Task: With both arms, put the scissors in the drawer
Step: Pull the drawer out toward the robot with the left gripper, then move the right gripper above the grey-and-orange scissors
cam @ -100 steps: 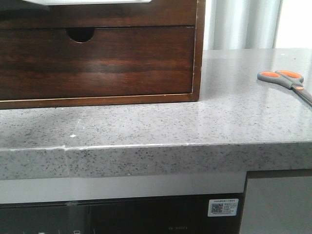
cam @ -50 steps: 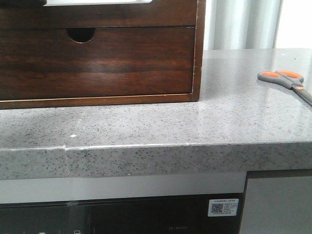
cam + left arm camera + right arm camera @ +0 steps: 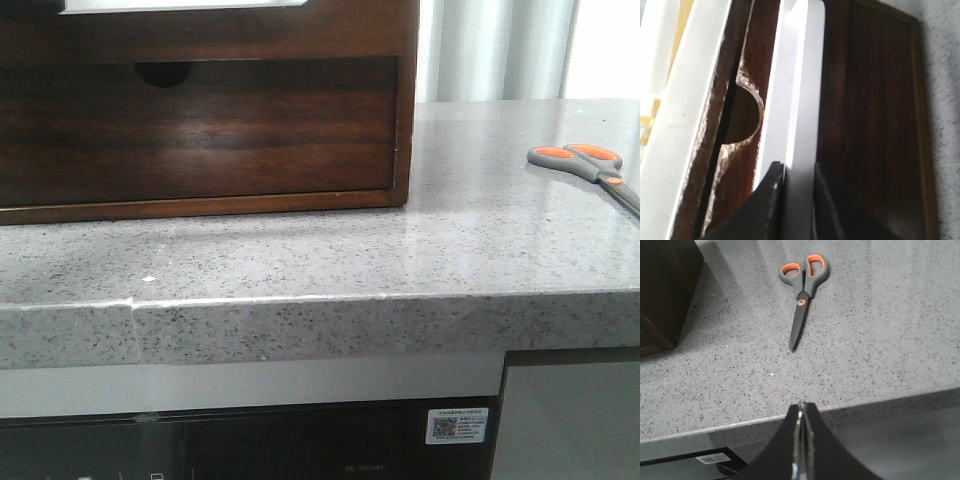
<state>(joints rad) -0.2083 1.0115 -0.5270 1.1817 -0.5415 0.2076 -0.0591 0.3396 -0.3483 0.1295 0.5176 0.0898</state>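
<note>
The scissors (image 3: 585, 163) lie flat at the right end of the grey stone counter, with orange-lined loops and closed blades. In the right wrist view the scissors (image 3: 802, 295) lie ahead of my right gripper (image 3: 801, 407), which is shut and empty over the counter's front edge. The drawer (image 3: 200, 35) is the dark glossy plain front at the top of the wooden cabinet, with a strip of its white inside above it. My left gripper (image 3: 797, 167) is shut on the pale top edge of the drawer's front wall (image 3: 800, 90). Part of my left gripper shows at the top left corner of the front view.
Below the drawer is a second dark drawer front (image 3: 200, 130) with a half-round notch (image 3: 165, 72), mostly in view. The cabinet's right side (image 3: 408, 100) stands between the drawer and the scissors. The counter edge (image 3: 320, 325) runs across the front, with a dark appliance below.
The drawer's plain front has come out toward the camera and now covers a little of the notch below it. More of its white inside shows. The scissors have not moved.
</note>
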